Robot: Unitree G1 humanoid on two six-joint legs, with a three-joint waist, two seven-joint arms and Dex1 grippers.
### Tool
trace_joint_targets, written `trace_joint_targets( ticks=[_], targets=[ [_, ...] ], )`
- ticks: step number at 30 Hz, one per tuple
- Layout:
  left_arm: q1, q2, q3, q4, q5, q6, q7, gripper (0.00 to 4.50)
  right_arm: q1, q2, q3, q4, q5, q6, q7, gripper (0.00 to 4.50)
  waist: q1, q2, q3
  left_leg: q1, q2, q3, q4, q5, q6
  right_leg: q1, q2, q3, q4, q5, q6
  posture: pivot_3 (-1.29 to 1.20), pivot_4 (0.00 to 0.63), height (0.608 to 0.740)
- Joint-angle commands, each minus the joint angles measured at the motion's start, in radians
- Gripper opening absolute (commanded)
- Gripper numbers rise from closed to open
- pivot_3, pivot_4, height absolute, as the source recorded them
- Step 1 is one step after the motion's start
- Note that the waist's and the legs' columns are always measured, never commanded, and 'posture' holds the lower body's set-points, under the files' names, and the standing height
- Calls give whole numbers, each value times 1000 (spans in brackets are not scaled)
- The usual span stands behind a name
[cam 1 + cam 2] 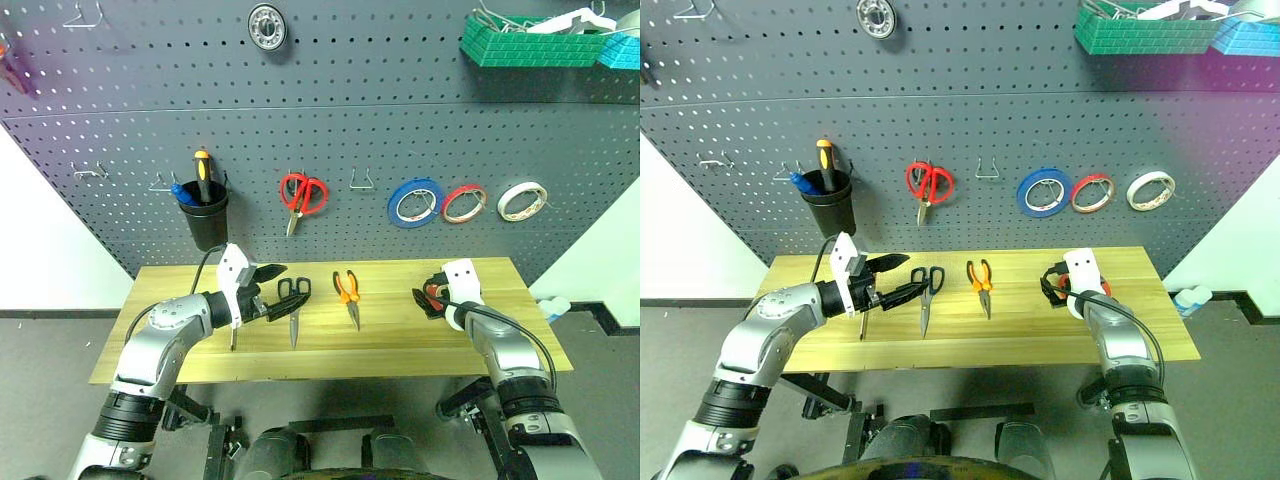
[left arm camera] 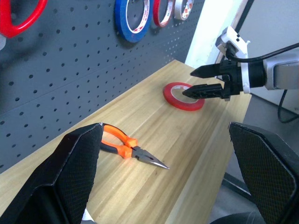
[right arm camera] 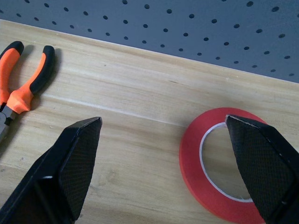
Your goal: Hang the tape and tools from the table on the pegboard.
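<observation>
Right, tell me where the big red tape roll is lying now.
The red tape roll lies flat on the table, toward its right end, right under the open right gripper, with the orange-handled pliers to its left.

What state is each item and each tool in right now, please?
Red tape roll: flat on the table, not hung.
Pliers: lying on the table, jaws closed.
Black-handled scissors: lying closed.
Left tool: open, empty.
Right tool: open, at the roll.
Red-handled scissors: hung.
</observation>
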Motion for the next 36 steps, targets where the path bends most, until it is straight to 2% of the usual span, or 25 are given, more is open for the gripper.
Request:
trace_joint_targets(
  ticks=[1, 19, 28, 36],
  targets=[
    [-30, -2, 15, -2, -2, -21, 1, 4487, -19, 8, -13, -23, 10, -22, -10, 4439, 0, 0, 0, 0, 0, 0, 0, 0, 0, 0, 0, 0, 0, 0, 0, -49, 0, 740],
    [-49, 7, 16, -40, -17, 4, 10, 4487, -25, -8, -38, -67, 17, -5, -26, 4439, -2, 0, 0, 0, 0, 0, 1, 0, 0, 0, 0, 0, 1, 0, 0, -48, 3, 740],
    [6, 20, 19, -124, -30, 50, 27, 4487, 17, -19, -31, -160, 23, 63, -11, 4439, -1, 4, 20, 1, 0, 0, 0, 1, 3, 0, 0, 1, 1, -1, -3, -39, 94, 740],
    [20, 15, 14, -170, -41, 88, 51, 4487, 15, -52, -39, -148, 19, 87, 6, 4439, 0, 3, 63, 0, 1, 0, 0, 2, 3, 0, -1, 1, -1, -1, -3, -37, 136, 740]
  ],
)
